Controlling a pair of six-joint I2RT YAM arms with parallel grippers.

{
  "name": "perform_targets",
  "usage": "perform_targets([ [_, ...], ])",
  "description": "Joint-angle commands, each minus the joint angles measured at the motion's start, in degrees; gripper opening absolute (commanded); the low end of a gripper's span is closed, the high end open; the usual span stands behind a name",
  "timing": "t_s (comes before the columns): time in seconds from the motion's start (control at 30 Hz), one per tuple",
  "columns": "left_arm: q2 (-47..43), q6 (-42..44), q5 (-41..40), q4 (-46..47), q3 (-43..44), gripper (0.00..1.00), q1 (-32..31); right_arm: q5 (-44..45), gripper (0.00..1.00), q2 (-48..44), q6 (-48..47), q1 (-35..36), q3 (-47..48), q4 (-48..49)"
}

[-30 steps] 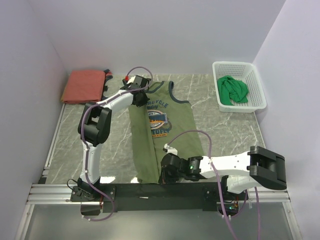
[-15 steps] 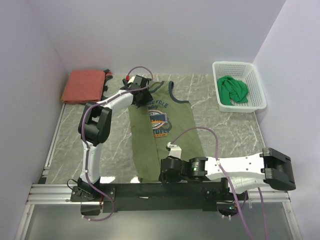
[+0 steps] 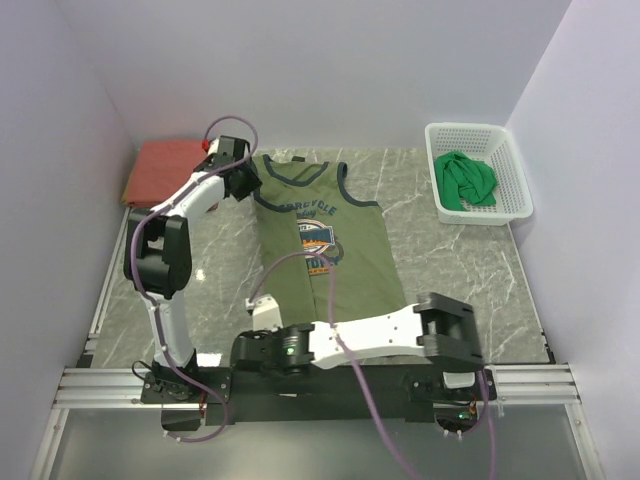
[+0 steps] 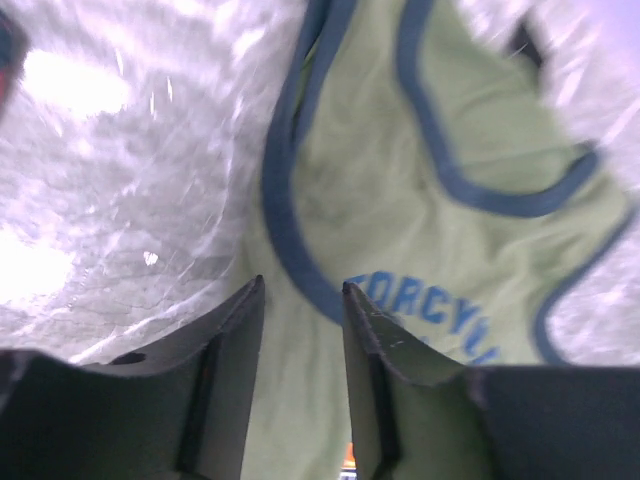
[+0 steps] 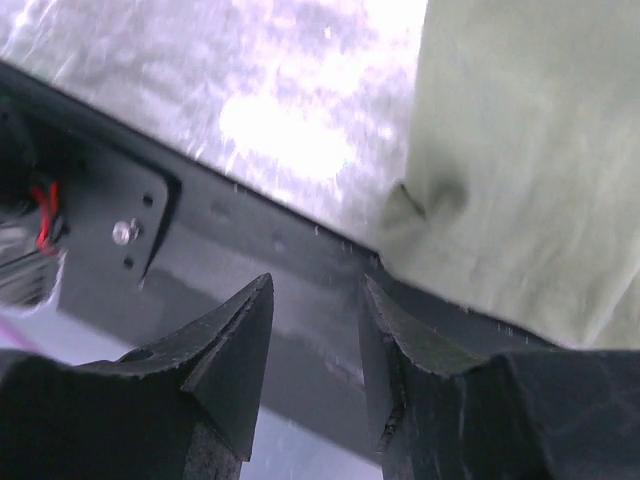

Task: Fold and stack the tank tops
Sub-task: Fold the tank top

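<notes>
Olive cloth tank top [image 3: 325, 235], navy-trimmed and creased, lies flat mid-table on veined marble [image 3: 450, 260]. It's spread no wider than before. I see the left gripper [image 4: 300, 290] over its far-left strap and the right gripper [image 5: 318, 285] off the near-left hem. Both have swung leftward and stand parted and empty, having been clamped before.

Bare table [image 3: 455, 265] lies open between the olive top [image 3: 340, 250] and the basket [image 3: 485, 217] at the far right. The right arm [image 3: 370, 335] stretches across the near edge, barring the hem. The left arm [image 3: 160, 250] fills the left strip, reaching up beside the red top [image 3: 160, 170].
</notes>
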Motion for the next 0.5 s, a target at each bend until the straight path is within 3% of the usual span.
perform_targets([
  [0.0, 2.35, 2.59, 2.94, 0.48, -1.22, 0.41, -0.98, 7.33, 0.47, 3.04, -2.35, 0.06, 8.30, -8.66],
  [0.2, 4.28, 3.03, 2.67, 0.92, -1.66, 0.35, -0.80, 11.11, 0.47, 5.78, -0.25, 0.94, 11.30, -15.26],
  [0.47, 6.30, 3.11, 2.94, 1.54, -2.28, 0.29, -0.63, 9.80, 0.47, 4.45, 2.65, 1.73, 7.34, -13.60],
])
